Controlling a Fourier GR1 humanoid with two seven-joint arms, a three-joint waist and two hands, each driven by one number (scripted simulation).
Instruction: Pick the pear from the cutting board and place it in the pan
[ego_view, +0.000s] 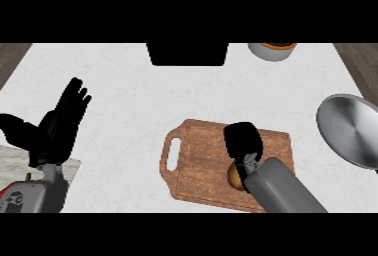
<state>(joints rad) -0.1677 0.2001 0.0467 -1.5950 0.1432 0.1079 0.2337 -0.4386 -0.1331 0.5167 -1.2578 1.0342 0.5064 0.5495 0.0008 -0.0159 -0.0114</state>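
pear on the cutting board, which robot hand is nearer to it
Right. The right robot hand is over the cutting board, directly above the pear. The left robot hand rests open far off at the view's left.

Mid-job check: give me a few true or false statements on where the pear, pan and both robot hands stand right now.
1. The pear lies on the cutting board. True.
2. The pear is already in the pan. False: the pan at the right edge shows nothing in it.
3. The right robot hand is over the cutting board, next to the pear. True; its forearm hides part of the pear.
4. The left robot hand holds the pear. False: it rests open at the left, fingers up, away from the board.
5. The cutting board's handle slot faces the pan. False: the slot is on the board's left side.
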